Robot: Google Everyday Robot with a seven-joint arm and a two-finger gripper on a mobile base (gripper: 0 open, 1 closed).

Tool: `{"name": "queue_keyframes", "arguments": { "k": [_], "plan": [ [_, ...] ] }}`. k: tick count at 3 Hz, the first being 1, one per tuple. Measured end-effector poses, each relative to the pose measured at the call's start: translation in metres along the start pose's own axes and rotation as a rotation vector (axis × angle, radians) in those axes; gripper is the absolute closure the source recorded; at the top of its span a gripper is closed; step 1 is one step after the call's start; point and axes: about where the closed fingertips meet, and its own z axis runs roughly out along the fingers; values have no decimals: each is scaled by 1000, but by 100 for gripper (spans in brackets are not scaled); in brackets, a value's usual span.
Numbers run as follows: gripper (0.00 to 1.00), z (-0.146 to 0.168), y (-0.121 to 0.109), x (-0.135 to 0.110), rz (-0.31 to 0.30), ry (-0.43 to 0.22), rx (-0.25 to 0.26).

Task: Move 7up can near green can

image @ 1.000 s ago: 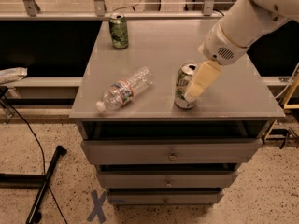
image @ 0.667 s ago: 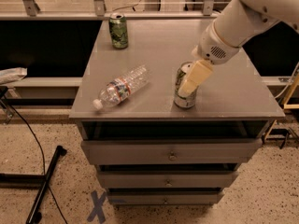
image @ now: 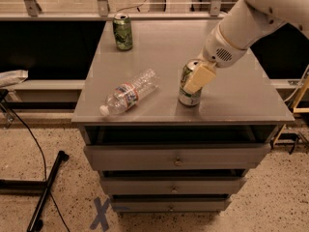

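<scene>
The gripper (image: 193,83) hangs over the right front part of the grey surface (image: 241,98), at the end of a thick white arm (image: 251,21) that comes in from about 2 o'clock. Its pale cream end lies slantwise across the upper front of the 7up can (image: 190,99), covering part of the rim and the label. Whether it is closed on the can or only placed against it cannot be told from this view.

The 7up can stands upright on the surface, at about 6 o'clock from the middle of the top and a little back from the front edge. Its silver-white body with green patches shows below the gripper.

The green can (image: 122,32) stands upright near the far left corner, at about 11 o'clock, well apart from the 7up can.

Between the two, nearer the front, a clear plastic water bottle (image: 130,93) lies on its side at about 8 o'clock from the middle. Its white cap points toward the front left corner, and a red and blue label wraps its middle.

The surface is the top of a grey drawer cabinet (image: 176,156) with three drawer fronts facing the camera. On the speckled floor at 7 o'clock from the cabinet there is a blue X mark (image: 100,214), and farther left a black stand leg (image: 47,190) with a thin cable beside it.
</scene>
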Motion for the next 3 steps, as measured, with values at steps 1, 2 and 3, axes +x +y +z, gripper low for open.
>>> {"name": "queue_keyframes", "arguments": {
  "k": [1,2,3],
  "plan": [
    [84,-9,-7,-4,-6,-16,-1],
    [100,-13,-31,-11,-5,2,-1],
    [100,-16,-64,-40,-5,9,-2]
  ]
}}
